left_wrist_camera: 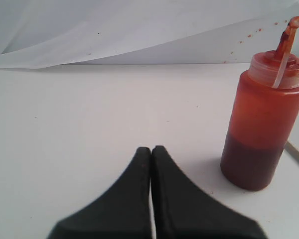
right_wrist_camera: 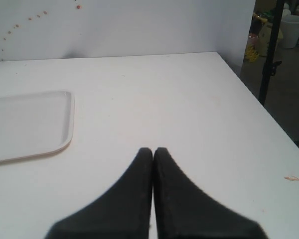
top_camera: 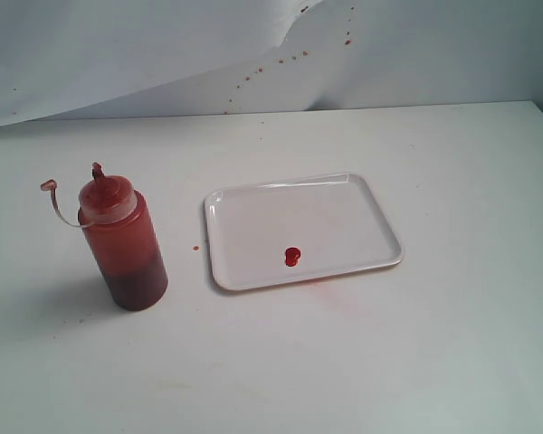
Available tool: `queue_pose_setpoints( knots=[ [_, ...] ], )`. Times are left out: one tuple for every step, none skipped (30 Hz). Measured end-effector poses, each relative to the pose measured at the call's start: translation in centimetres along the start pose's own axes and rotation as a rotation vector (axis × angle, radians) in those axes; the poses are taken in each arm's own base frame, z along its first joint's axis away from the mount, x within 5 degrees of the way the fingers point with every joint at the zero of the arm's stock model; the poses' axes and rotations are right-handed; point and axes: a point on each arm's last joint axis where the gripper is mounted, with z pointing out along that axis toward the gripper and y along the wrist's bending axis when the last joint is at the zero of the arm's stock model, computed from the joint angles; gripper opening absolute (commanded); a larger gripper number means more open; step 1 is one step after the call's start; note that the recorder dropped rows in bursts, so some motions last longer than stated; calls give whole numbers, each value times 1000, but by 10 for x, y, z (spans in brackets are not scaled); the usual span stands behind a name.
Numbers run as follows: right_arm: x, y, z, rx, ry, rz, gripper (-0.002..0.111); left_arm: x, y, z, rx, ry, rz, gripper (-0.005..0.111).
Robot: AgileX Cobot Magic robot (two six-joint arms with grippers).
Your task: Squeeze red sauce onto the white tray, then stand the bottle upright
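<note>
Bottle (top_camera: 127,244) upright just left of the white tray (top_camera: 326,212) bearing red sauce (top_camera: 292,257); left gripper (left_wrist_camera: 151,148) and right gripper (right_wrist_camera: 153,149), both closed and empty, are best held clear to avoid toppling it.

I count one translucent orange-red plastic squeeze bottle (top_camera: 125,244), one flat rectangular white plastic tray (top_camera: 344,203) and one glossy red blob of sauce (top_camera: 292,257). There is a single white bench (top_camera: 389,362). Black wedge-shaped hands number two: one left hand (left_wrist_camera: 151,149), one right hand (right_wrist_camera: 153,150).
</note>
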Motion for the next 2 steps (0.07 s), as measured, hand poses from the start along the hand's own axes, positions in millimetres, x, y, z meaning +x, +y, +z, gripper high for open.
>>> queue_pose_setpoints(
  knots=[
    [0,0,0,0,0,0,0,0,0,0,0,0,0,1],
    [0,0,0,0,0,0,0,0,0,0,0,0,0,1]
  ],
)
